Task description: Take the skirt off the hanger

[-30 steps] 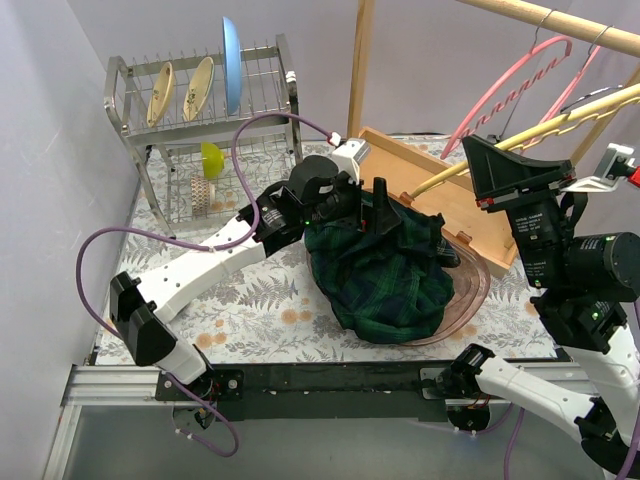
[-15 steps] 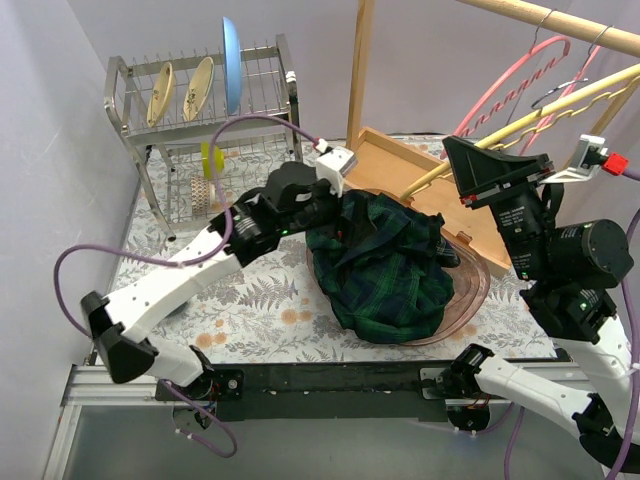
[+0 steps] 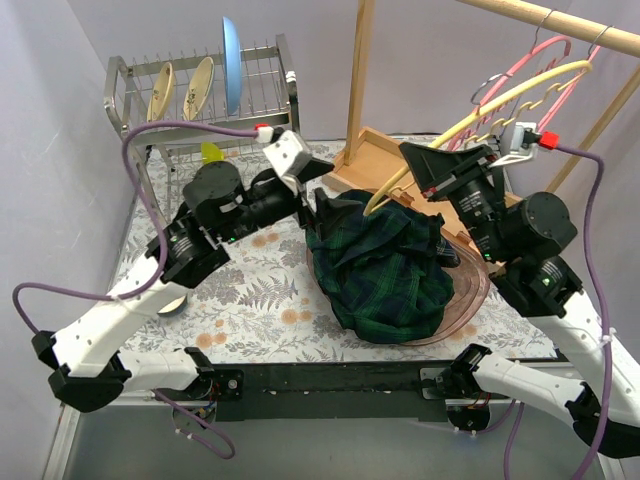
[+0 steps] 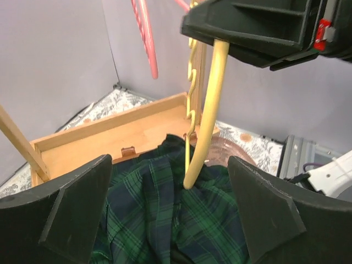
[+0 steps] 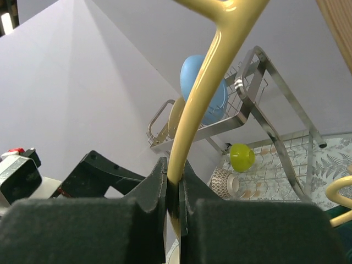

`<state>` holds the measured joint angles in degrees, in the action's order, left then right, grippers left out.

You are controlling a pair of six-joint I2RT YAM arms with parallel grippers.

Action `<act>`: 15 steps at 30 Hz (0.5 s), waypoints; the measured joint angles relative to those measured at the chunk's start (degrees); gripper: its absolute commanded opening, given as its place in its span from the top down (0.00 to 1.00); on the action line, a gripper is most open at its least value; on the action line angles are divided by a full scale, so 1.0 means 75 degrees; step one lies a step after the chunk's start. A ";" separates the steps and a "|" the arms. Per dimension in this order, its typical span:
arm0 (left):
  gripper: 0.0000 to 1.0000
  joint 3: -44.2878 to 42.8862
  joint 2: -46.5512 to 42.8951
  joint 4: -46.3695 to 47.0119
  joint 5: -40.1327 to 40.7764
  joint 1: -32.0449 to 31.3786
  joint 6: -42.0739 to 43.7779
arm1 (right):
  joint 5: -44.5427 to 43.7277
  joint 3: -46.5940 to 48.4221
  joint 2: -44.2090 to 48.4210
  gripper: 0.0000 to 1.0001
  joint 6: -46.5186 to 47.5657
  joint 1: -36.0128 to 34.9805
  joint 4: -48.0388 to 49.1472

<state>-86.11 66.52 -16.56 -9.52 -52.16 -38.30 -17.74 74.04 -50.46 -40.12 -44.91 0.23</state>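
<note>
The dark green plaid skirt [image 3: 385, 268] lies in a heap on a pinkish plate [image 3: 472, 292], off the hanger. My right gripper [image 3: 420, 160] is shut on the yellow hanger [image 3: 505, 92] and holds it tilted in the air. The hanger's lower end hangs just over the skirt's far edge. The right wrist view shows the jaws [image 5: 175, 187] clamped on the yellow bar [image 5: 204, 82]. My left gripper [image 3: 318, 203] is open and empty above the skirt's left side. In the left wrist view the skirt [image 4: 159, 214] lies between my wide-apart fingers [image 4: 71, 209], with the hanger [image 4: 208, 121] beyond.
A wooden tray [image 3: 470, 195] lies behind the skirt. A pink hanger [image 3: 520, 78] hangs from the wooden rail [image 3: 560, 25]. A dish rack [image 3: 200, 110] with plates and a green bowl [image 5: 242, 157] stands at the back left.
My left gripper has come off the skirt, lifted and pulled back left, open. My right gripper has carried the yellow hanger down and to the left. The skirt stays heaped on the plate.
</note>
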 measured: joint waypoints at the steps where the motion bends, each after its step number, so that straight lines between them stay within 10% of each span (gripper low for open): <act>1: 0.16 -0.0003 0.0131 0.0041 -0.0038 -0.0006 0.0064 | 0.0041 0.0000 -0.0070 0.99 -0.0070 -0.0003 0.0006; 15: 0.32 0.0236 0.0734 0.0621 -0.0047 -0.0032 0.0548 | 0.0391 -0.0105 -0.0423 0.99 -0.0842 -0.0003 0.0425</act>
<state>-84.33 72.03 -11.90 -9.87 -52.40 -34.20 -14.81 73.25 -53.63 -46.44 -44.93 3.42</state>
